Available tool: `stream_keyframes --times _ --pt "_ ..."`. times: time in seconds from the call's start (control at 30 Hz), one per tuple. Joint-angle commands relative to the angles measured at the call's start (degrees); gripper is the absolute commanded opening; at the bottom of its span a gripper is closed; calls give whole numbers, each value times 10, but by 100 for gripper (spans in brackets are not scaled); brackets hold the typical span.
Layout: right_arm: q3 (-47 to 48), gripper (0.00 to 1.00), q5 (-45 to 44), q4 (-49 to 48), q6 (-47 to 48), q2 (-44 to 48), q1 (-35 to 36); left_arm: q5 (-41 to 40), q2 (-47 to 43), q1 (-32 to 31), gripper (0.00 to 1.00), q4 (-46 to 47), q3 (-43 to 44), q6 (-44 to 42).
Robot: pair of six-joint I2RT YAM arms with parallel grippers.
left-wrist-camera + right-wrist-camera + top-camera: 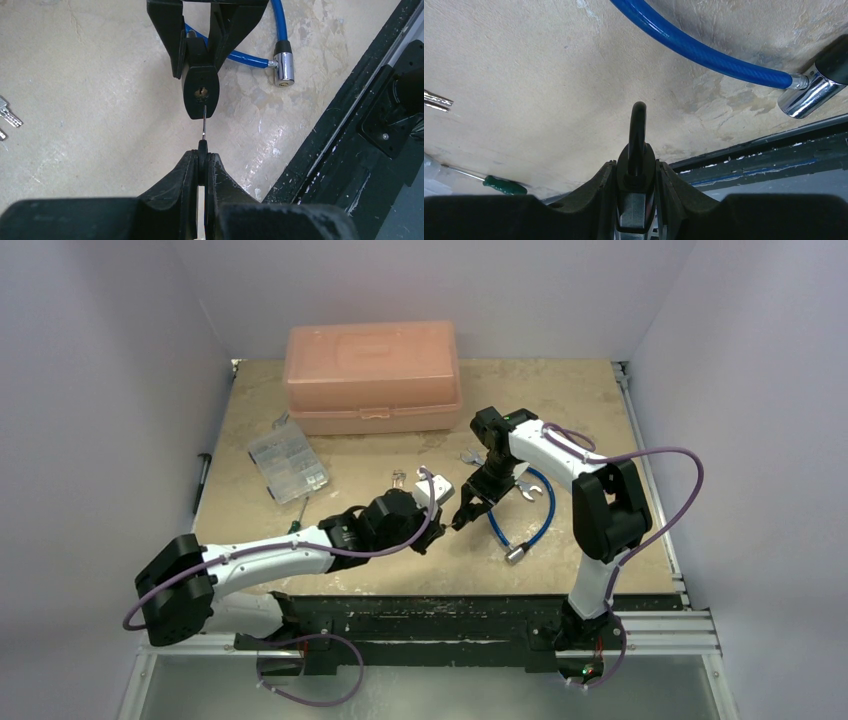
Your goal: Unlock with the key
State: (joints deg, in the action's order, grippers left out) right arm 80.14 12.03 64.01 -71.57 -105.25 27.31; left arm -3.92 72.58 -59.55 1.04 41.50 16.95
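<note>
My left gripper (203, 159) is shut on the key (202, 147), pinching its round black head so the thin metal blade (204, 122) points ahead. The blade's tip sits at the lower edge of the black padlock (200, 92), just below its keyhole (200, 92). My right gripper (638, 170) is shut on the padlock (636, 160), holding it above the table with its black shackle (638, 125) sticking out beyond the fingers. In the top view the two grippers meet near the table's middle, left (438, 502) and right (468, 512).
A blue cable lock (530, 515) with a chrome end (283, 70) lies right of the padlock. A bunch of bare silver keys (7, 117), a green screwdriver (504, 184), a clear parts box (287, 462) and an orange toolbox (372, 375) lie farther off. The black frame (350, 130) borders the near edge.
</note>
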Motion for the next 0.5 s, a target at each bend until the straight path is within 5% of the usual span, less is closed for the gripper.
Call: stream_keyframes --times 0.0,0.47 --pt "11 0 17 17 -3 38 -2 -12 8 -9 0 47 25 6" --pt "0 0 8 16 -1 51 -2 -49 27 -18 0 67 28 5"
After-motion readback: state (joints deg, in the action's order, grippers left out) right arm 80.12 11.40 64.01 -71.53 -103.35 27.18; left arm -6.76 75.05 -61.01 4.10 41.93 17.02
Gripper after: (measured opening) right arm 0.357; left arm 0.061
